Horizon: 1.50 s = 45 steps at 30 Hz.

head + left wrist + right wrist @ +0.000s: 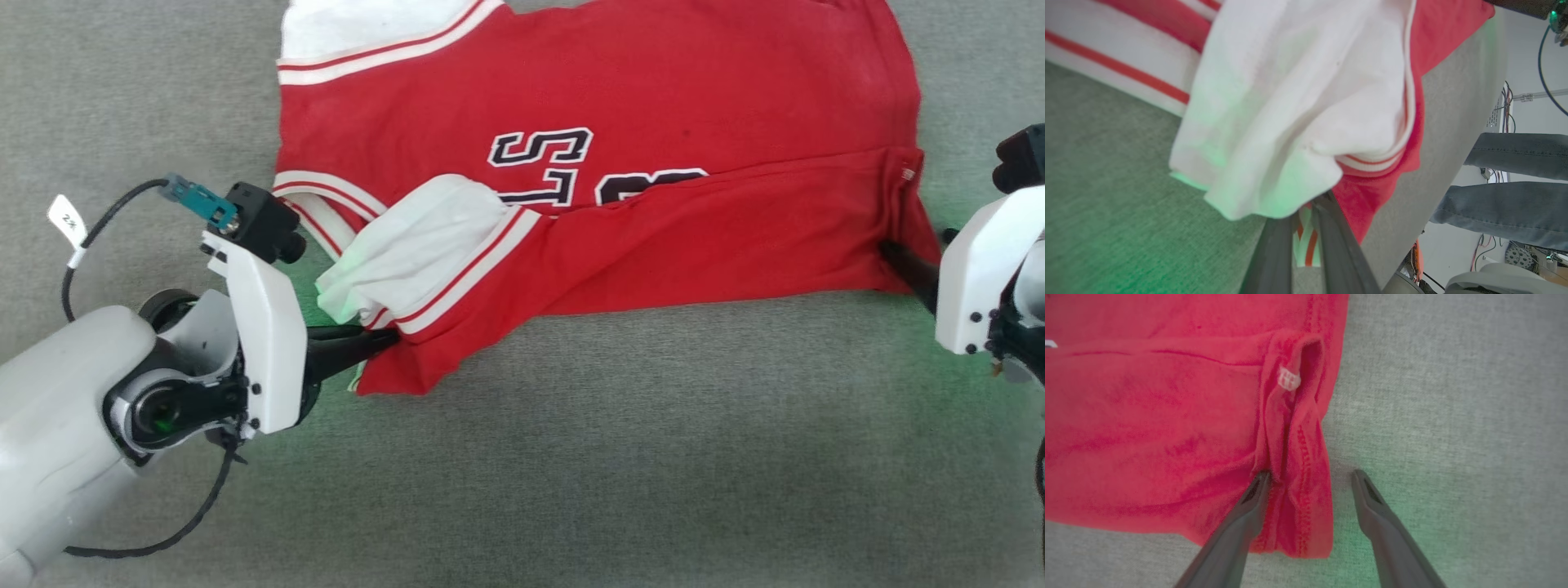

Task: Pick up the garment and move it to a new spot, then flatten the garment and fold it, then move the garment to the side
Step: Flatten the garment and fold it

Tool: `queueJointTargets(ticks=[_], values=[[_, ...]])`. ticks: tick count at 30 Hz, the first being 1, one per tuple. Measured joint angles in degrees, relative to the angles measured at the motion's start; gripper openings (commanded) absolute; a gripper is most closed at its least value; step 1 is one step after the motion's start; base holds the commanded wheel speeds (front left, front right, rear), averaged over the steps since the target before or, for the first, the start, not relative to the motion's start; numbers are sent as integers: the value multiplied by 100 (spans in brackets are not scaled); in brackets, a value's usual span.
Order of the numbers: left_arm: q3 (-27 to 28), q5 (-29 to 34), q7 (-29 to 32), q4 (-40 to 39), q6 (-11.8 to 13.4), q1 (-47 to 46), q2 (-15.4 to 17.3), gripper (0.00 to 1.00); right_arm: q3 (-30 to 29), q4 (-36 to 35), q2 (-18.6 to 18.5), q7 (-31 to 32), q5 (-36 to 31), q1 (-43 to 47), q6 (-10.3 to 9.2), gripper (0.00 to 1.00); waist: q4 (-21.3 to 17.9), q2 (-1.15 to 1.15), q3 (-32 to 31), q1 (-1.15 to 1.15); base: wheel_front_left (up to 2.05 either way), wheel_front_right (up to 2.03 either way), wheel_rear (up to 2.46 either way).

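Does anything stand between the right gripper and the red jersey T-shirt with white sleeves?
Nothing visible does. The right gripper is open astride the hem edge of the red jersey T-shirt, with one finger against the red fabric and the other over the bare grey felt surface.

The garment, red jersey with white sleeves, is lying sideways on grey surface, sleeves left, hem right. Near edge is lying folded over, partly covering black white-outlined letters. One striped-trim sleeve is sitting bunched near left.
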Motion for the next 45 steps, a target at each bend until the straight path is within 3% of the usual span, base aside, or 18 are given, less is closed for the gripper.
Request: queueJointTargets(ticks=[2, 9, 24, 29, 30, 31, 32, 33, 35, 40, 45], values=[[-10, 67, -105, -5, 0, -3, -60, 0, 7, 0, -66, 155, 16, -18, 0, 1, 67, 0, -2, 0, 0, 0, 0], [-21, 68, -470, -134, 1, 111, 10, 0, -172, -225, -63, 100, 196, 324, 1, 0, 172, 0, -161, 0, 0, 0, 0], [-171, -149, -916, -1571, 1, 1057, 1358, 0, -683, -1622, -378, 655, 672, 2215, 1, 0, 175, 0, -585, 0, 0, 0, 0], [-216, -98, -1171, -1846, 1, 1309, 1553, 0, -888, -1980, -288, 719, 715, 2650, 1, 0, 179, 0, -598, 0, 0, 0, 0], [-211, -101, -1235, -1853, 1, 1343, 1556, 0, -920, -2027, -264, 682, 716, 2680, 1, 2, 178, 0, -600, 0, 0, 0, 0], [-213, -101, -1262, -1850, 1, 1368, 1551, 0, -953, -2046, -248, 612, 715, 2687, 1, 33, 177, 0, -604, 0, 0, 0, 0], [-214, -99, -1290, -1838, 1, 1373, 1544, 5, -969, -2062, -235, 543, 701, 2687, 1, 87, 175, 0, -608, 0, 0, 0, 0], [-203, -74, -1356, -1816, 1, 1373, 1537, 44, -972, -2084, -216, 468, 681, 2687, 1, 100, 174, 0, -617, 0, 0, 0, 0], [-187, -74, -1430, -1788, 1, 1373, 1530, 100, -1051, -2094, -133, 271, 635, 2687, 1, 100, 171, 0, -632, 0, 0, 0, 0], [-7, -21, -1820, -1740, 1, 1376, 1619, 100, -1191, -2317, 34, -423, 345, 2617, 0, 100, 124, 0, -647, 0, 0, 0, 0], [428, 254, -2762, -1295, 1, 1236, 1689, 100, -895, -2379, 337, -1527, -68, 2292, 0, 100, -57, 0, -627, 0, 0, 0, 0]])
